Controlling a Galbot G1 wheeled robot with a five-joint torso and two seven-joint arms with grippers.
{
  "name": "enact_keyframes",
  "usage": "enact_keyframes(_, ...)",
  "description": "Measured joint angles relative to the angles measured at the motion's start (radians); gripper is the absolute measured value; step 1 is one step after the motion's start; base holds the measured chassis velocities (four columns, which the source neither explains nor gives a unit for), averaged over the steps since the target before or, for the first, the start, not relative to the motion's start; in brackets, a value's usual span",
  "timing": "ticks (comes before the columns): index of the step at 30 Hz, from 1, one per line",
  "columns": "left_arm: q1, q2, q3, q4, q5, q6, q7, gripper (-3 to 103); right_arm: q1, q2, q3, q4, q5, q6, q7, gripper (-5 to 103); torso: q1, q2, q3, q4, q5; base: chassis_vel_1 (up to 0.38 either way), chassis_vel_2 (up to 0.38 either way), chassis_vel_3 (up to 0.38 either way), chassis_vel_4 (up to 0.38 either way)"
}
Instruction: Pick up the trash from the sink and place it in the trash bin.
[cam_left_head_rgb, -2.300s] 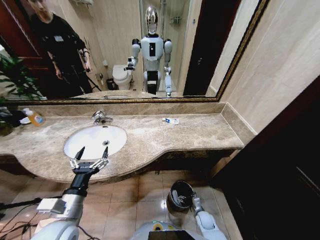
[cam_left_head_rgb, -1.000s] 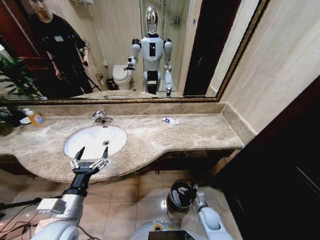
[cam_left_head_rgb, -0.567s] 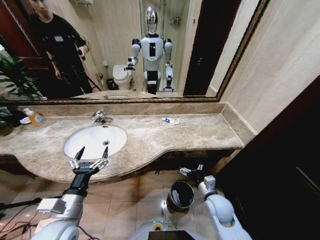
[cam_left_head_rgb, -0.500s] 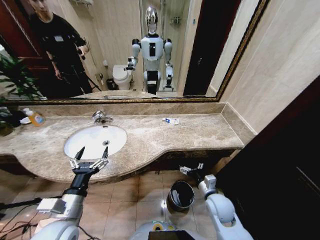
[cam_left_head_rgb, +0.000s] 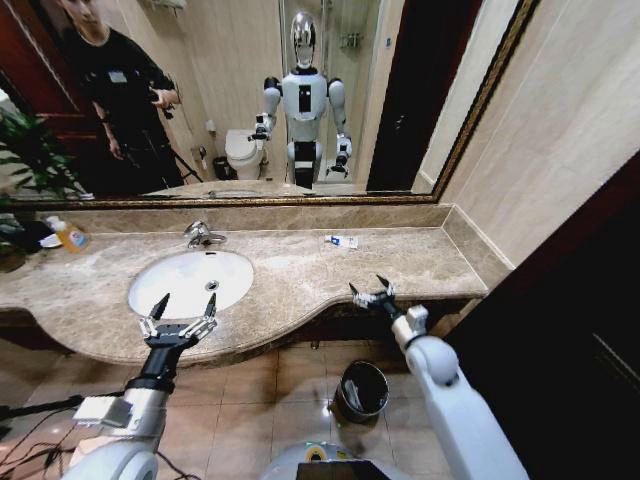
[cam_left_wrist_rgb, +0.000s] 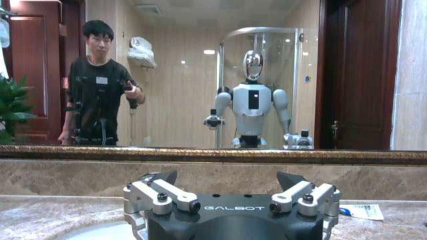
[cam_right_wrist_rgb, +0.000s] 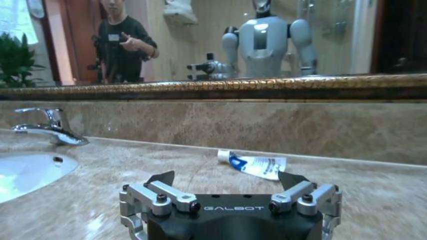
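The sink (cam_left_head_rgb: 180, 275) is a white oval basin with a chrome faucet (cam_left_head_rgb: 200, 235) in the marble counter. My left gripper (cam_left_head_rgb: 180, 312) hangs open over the basin's front rim, holding nothing; in the left wrist view my left gripper (cam_left_wrist_rgb: 227, 179) faces the mirror. A piece of trash, a blue-printed white tube (cam_left_head_rgb: 341, 241), lies on the counter near the back wall, right of the sink. My right gripper (cam_left_head_rgb: 370, 292) is open and bare at the counter's front edge, pointing toward that tube (cam_right_wrist_rgb: 253, 164). The black trash bin (cam_left_head_rgb: 378, 378) stands on the floor tiles below it.
An orange-liquid bottle (cam_left_head_rgb: 68, 235) stands at the counter's far left beside a plant (cam_left_head_rgb: 30, 150). A gold-framed mirror (cam_left_head_rgb: 300, 100) runs along the back wall. A dark wall panel (cam_left_head_rgb: 580, 330) closes in the right side.
My right arm has risen from beside the trash bin on the floor up to the counter's front edge, its gripper open. The left arm has stayed still.
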Motion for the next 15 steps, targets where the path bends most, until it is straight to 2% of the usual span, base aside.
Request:
enact_keyframes(3,0.000,0.000,0.000,0.000,0.000,0.000,0.000,100,0.085,-0.021,-0.026,-0.087,0.030,-0.005,-0.026,100,0.000,0.000,0.000,0.0000,0.0001,0.000,0.000,0.000,0.000)
enact_keyframes(5,0.000,0.000,0.000,0.000,0.000,0.000,0.000,100,0.200,-0.038,-0.054,-0.202,0.056,-0.007,-0.065,100,0.000,0.000,0.000,0.0001,0.0000,0.000,0.000,0.000,0.000)
enact_keyframes(7,0.000,0.000,0.000,0.000,0.000,0.000,0.000,100,0.226,-0.040,-0.061,-0.229,0.062,-0.007,-0.078,100,0.000,0.000,0.000,0.0000,0.0000,0.000,0.000,0.000,0.000)
enact_keyframes(10,0.000,0.000,0.000,0.000,0.000,0.000,0.000,100,0.379,-0.046,-0.098,-0.400,0.075,-0.006,-0.146,100,0.000,0.000,0.000,0.0001,-0.0002,0.000,0.000,0.000,0.000)
enact_keyframes(15,0.000,0.000,0.000,0.000,0.000,0.000,0.000,100,0.455,-0.043,-0.124,-0.508,0.072,-0.001,-0.186,100,0.000,0.000,0.000,0.0000,0.0000,0.000,0.000,0.000,0.000)
